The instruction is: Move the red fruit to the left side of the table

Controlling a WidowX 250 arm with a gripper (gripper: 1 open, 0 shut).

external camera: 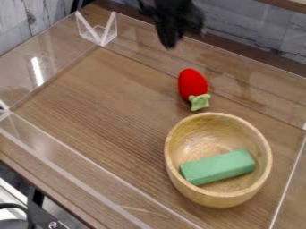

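Lying on the table, red fruit, cap toward the bowl; tool together, empty.

The gripper is motion-blurred, its arm cut off by the top edge

Even, fairly bright indoor light, looks overhead. Low-res frame, soft throughout. Glare streaks on the clear acrylic walls, strongest at left and the far-left corner. Pale sheen across the table. Gripper is motion-blurred, edges smeared, jaws unreadable. Soft shadows inside the wooden bowl under its near rim. Red fruit shows a small highlight.
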